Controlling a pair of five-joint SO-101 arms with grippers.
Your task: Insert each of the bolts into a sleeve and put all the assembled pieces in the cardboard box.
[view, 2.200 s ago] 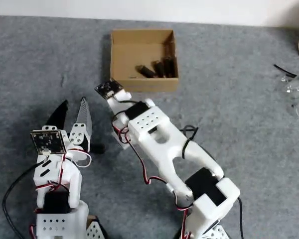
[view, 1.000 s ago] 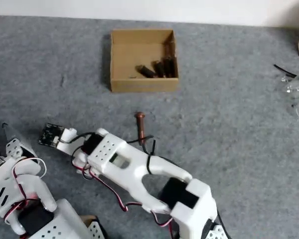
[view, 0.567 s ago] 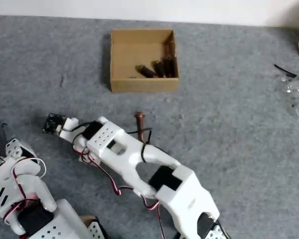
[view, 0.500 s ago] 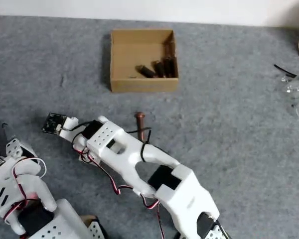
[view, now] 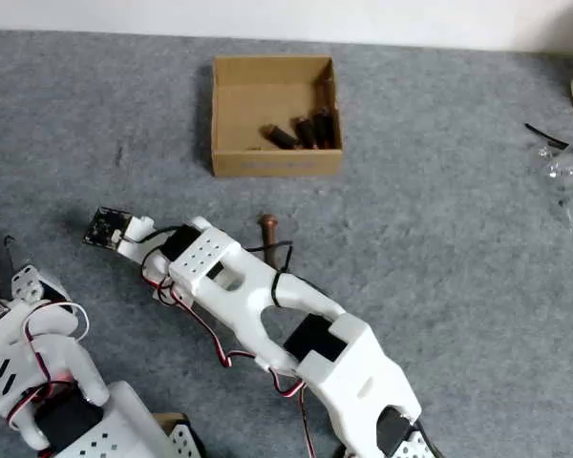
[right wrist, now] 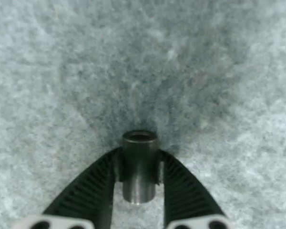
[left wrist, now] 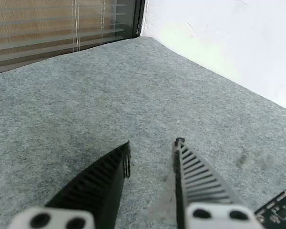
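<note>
Swung left over grey carpet (view: 458, 286), my right gripper (right wrist: 139, 153) pinches a sleeve (right wrist: 139, 167); left gripper (left wrist: 152, 145) gapes empty far from white wall (left wrist: 219, 33).

Bolt (view: 268, 234) before cardboard box (view: 272, 164), beside right arm (view: 258, 301); assembled pieces (view: 301, 132) in box.

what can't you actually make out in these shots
High view: the bolt has its lower end covered by the right arm.
High view: the pieces in the cardboard box are too small and dark to count.
Right wrist view: whether the sleeve in the right gripper touches the carpet; the angle hides it.
</note>
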